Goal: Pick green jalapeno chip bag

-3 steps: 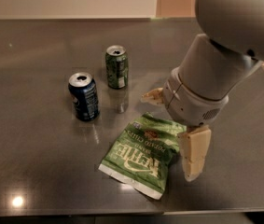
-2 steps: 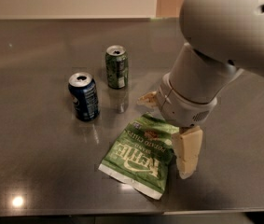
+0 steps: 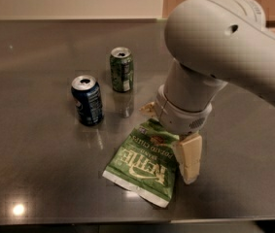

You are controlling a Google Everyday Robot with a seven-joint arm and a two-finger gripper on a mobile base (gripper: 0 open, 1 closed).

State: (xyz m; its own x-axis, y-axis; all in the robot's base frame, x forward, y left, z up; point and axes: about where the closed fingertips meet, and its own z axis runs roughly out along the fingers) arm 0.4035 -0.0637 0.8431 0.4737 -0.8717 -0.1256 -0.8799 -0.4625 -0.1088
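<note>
The green jalapeno chip bag [image 3: 144, 166] lies flat on the dark table, light green with white lettering and a small red emblem near its far end. My gripper [image 3: 168, 142] hangs from the big grey arm right over the bag's far right end. It is open: one beige finger [image 3: 188, 159] stands at the bag's right edge, and the tip of the other finger [image 3: 147, 108] shows beyond the bag's far end. The arm hides the bag's top corner.
A green soda can [image 3: 121, 69] and a dark blue soda can [image 3: 87, 100] stand upright to the left, behind the bag. The table's front edge [image 3: 127, 222] runs just below the bag. A wall lies beyond the far edge.
The arm has swung left and further over the bag. The near finger has moved from beside the bag to its right edge. Bag and cans have not moved.
</note>
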